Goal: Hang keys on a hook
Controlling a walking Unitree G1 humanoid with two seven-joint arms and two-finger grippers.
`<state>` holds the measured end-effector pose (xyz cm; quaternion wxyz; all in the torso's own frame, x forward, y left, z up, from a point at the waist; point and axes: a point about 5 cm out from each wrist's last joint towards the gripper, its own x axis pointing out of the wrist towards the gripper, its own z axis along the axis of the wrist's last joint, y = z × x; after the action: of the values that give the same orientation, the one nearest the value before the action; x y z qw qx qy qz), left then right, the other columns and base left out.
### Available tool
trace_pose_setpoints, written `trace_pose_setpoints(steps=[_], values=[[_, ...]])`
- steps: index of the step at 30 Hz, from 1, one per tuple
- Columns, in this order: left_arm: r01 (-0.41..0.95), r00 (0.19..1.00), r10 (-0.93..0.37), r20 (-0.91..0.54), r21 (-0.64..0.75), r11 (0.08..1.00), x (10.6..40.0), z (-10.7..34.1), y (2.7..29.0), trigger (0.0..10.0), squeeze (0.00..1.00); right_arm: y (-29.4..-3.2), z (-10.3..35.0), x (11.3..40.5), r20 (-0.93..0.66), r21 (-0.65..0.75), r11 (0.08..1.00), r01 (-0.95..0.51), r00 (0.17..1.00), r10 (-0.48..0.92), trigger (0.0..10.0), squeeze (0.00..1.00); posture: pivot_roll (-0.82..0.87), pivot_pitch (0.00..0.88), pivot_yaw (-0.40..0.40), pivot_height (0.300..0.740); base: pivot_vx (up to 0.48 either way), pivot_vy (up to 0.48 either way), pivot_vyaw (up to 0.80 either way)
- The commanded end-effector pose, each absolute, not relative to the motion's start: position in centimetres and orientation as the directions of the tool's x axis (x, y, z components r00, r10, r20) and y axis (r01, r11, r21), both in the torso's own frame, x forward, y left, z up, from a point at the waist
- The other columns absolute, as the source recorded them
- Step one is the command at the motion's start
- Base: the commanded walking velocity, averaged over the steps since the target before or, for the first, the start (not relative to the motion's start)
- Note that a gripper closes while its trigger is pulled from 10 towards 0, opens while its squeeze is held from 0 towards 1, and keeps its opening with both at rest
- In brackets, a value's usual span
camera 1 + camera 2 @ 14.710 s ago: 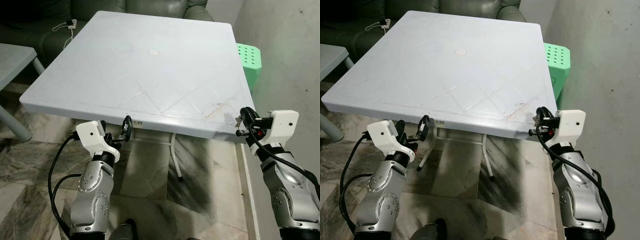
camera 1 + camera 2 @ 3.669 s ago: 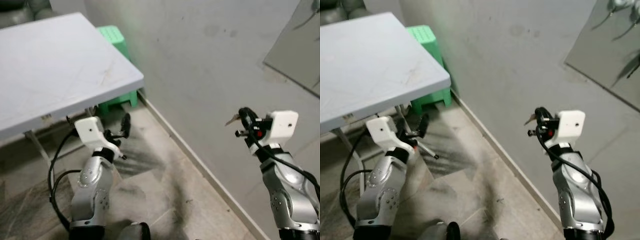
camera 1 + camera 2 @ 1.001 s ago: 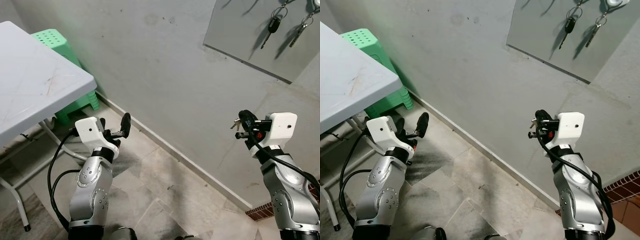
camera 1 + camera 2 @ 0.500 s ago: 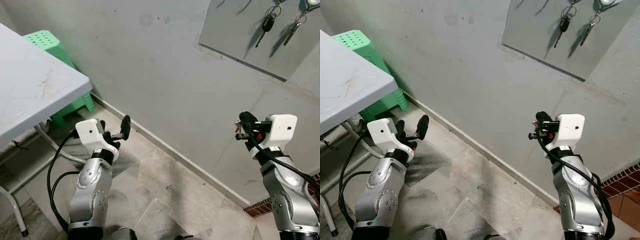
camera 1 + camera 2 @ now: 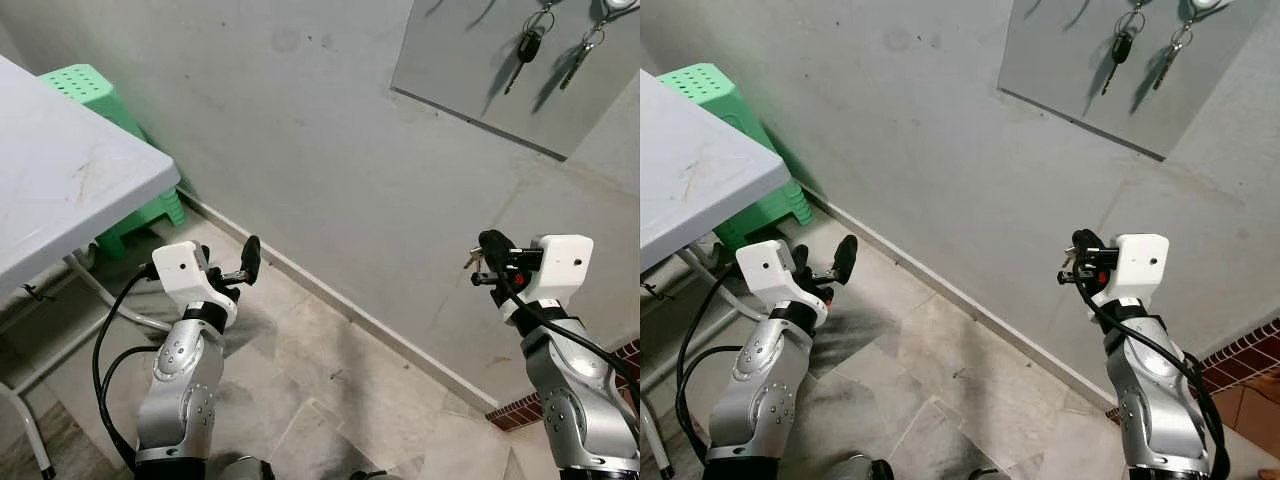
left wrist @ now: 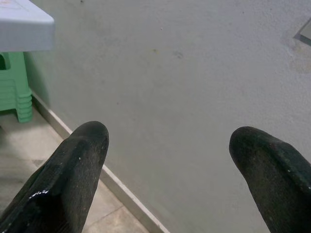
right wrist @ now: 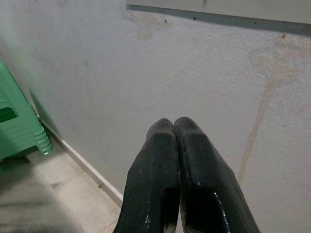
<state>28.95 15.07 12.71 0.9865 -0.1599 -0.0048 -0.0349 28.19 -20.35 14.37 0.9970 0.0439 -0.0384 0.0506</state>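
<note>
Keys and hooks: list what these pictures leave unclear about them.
- Hooks: cut off by the top edge in both eye views; only the two hanging key sets on the grey panel show.
- Free hook: cannot tell.
- Keys in the right end effector: tiny, mostly hidden by its fingers.
- Left end effector: open, empty.

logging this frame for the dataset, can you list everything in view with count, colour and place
panel: one, grey, on the wall, upper right
hanging keys: two sets, one with a black fob, one silver, near the panel's top
table: one, white, at the left
stools: one nested stack, green, by the wall behind the table
wall: grey plaster, ahead
floor: grey marbled tiles
brick strip: reddish, low right
keys: one small metal bunch, in the right tool
left tool: black fingers spread, holding nothing, low left
right tool: black fingers together on the keys, below the panel
</note>
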Motion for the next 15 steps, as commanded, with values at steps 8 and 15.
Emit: trace_pose_setpoints(steps=[8,15], values=[[0.093,0.996,-0.088,0.032,-0.303,0.948,28.84,13.1,14.9,10.0,0.0,-20.41,14.73,27.81,0.093,0.077,0.993,-0.092,0.992,0.084,10.0,0.0,-0.04,0.156,-0.037,0.74,0.0,0.0,-0.77],[0.092,0.996,-0.085,0.034,-0.297,0.95,28.81,13.17,14.96,10.0,0.0,-20.37,14.72,27.89,0.092,0.076,0.993,-0.095,0.992,0.088,10.0,0.0,-0.04,0.159,-0.04,0.74,0.0,0.0,-0.77]])
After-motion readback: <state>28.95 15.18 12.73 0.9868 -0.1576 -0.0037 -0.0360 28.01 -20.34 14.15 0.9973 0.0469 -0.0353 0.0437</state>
